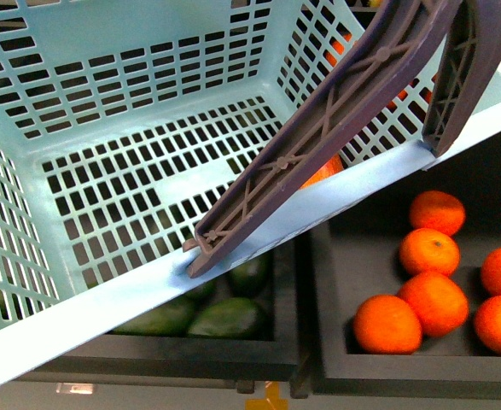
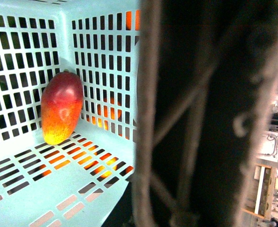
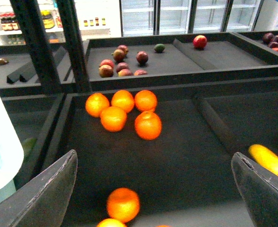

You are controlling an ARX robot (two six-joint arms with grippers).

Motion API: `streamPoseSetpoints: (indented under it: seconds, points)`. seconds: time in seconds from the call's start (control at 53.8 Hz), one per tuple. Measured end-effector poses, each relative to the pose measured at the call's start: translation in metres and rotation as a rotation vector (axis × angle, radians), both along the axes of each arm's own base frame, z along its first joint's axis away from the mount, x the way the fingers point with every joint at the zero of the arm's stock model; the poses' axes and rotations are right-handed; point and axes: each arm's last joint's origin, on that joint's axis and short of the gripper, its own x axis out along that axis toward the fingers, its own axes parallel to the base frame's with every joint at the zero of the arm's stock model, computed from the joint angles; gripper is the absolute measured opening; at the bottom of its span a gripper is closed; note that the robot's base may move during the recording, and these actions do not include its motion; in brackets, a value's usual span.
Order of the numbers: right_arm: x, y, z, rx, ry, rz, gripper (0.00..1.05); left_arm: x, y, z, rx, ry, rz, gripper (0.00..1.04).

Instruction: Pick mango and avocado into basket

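Front view: the turquoise basket [image 1: 131, 85] fills most of the frame, tilted, with its brownish-grey handle [image 1: 335, 111] crossing the near rim on a slant. A patch of orange shows behind the handle at the basket's wall; I cannot tell what it is. Under the near rim, outside the basket, dark green avocados [image 1: 229, 318] lie together in a black tray [image 1: 404, 376], partly hidden by the rim; I cannot tell which is the one wanted. The next compartment to the right holds oranges [image 1: 438, 299]. Neither arm shows here. Left wrist view: the mango [image 2: 61, 108], red above and shading to orange-yellow below, is inside the basket [image 2: 15, 71], standing on end in a corner and leaning against the slotted wall. The handle [image 2: 150, 118] is blurred, very near the lens. I see no left fingers, so I cannot tell their state. Right wrist view: the right gripper [image 3: 154, 161] is released, its two dark fingers [image 3: 44, 194] spread wide with nothing between them, above a black tray of oranges [image 3: 124, 111]. A pale edge of the basket [image 3: 1, 146] shows at one side, a yellow fruit [image 3: 266, 160] at the other, and red fruits [image 3: 122, 64] on the shelf behind.
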Motion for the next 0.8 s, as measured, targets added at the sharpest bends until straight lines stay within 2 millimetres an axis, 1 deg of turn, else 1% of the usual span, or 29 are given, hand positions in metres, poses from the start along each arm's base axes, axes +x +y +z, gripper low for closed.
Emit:
streamPoseSetpoints:
  seconds: [0.799]
  points:
    - [-0.0003,0.0000,-0.0001,0.000,-0.002,0.000,0.96,0.0001,-0.0001,-0.0002,0.000,0.001,0.000,0.04]
